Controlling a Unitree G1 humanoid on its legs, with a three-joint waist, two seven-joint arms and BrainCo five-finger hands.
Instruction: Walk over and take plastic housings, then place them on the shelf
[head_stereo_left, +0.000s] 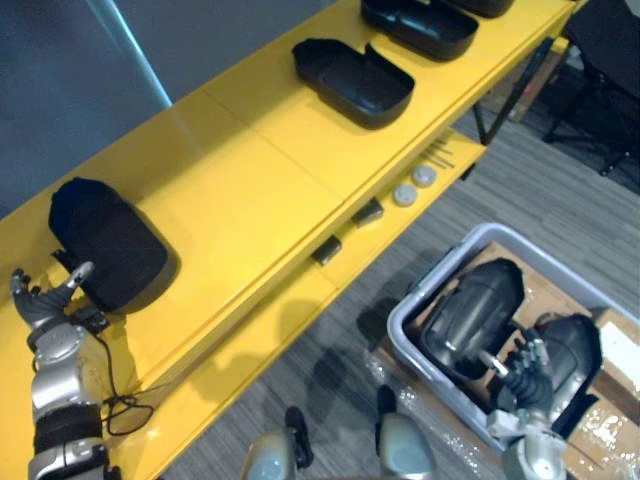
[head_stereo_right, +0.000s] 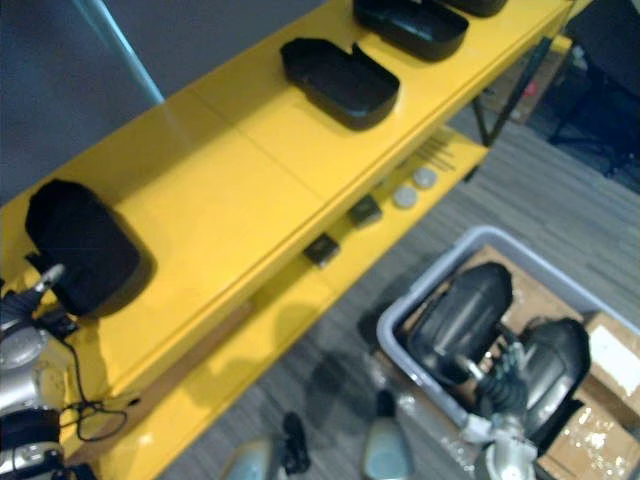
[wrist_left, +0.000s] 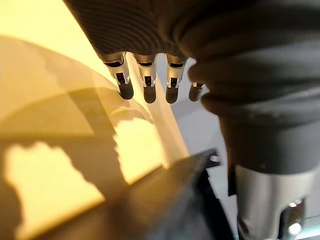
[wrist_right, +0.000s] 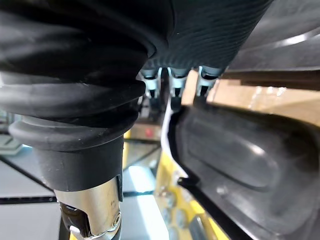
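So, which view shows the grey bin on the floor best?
The left eye view: the grey bin shows its rim and the two dark housings in it plainly there. The right eye view shows nearly the same. The right wrist view catches one housing from very close.

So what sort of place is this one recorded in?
Most likely a workshop or light-assembly area. A long yellow shelf holds black plastic housings in a row, small parts lie on its lower level, and a grey bin beside it holds more housings.
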